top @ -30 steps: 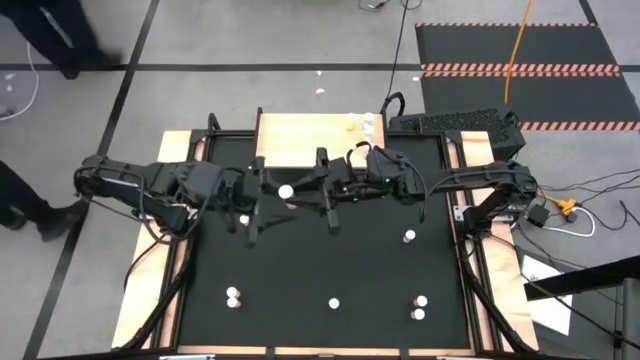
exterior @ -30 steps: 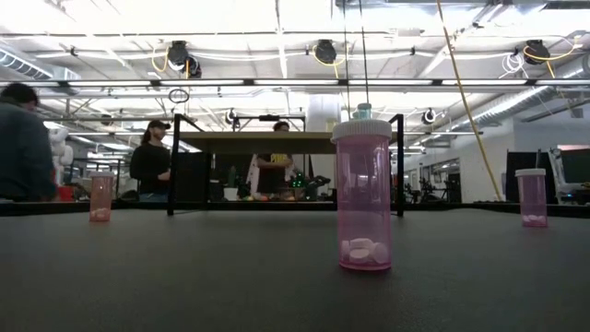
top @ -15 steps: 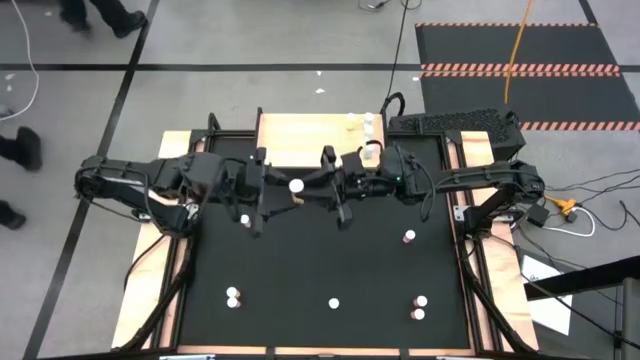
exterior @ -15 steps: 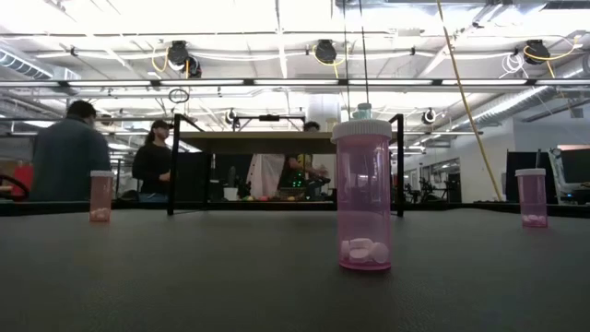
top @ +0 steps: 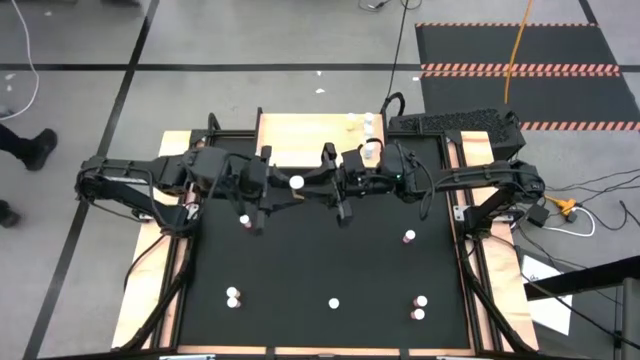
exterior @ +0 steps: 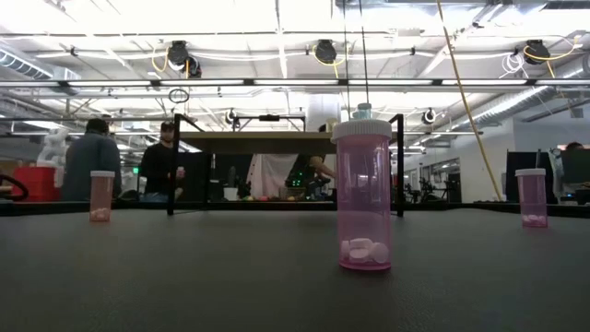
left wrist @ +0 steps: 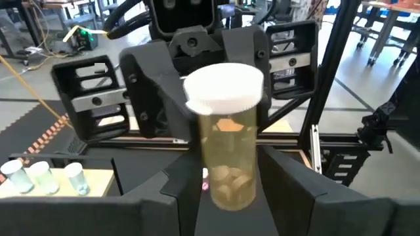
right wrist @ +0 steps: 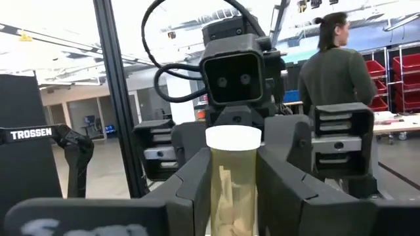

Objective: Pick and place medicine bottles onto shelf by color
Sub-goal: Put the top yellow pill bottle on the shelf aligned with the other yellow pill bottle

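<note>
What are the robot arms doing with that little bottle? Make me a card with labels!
Yellow bottle: upright in the air, white cap, between both grippers
Right gripper: shut on the yellow bottle
Left gripper: set around the same bottle
Shelf: a few bottles at one corner
Pink bottles: standing on the black mat

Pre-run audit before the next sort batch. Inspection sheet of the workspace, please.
Surface: black mat on a wooden table.
Job's things: yellow bottle in mid-air between both grippers; pink bottles scattered on the mat; bluish bottles on the shelf.
Clutter: white paper beside the table.
Grippers: right gripper shut on the yellow bottle; left gripper around it from the opposite side.
Cables: orange cable on the floor; loose leads to the table's right.
Surroundings: people beyond the table.
</note>
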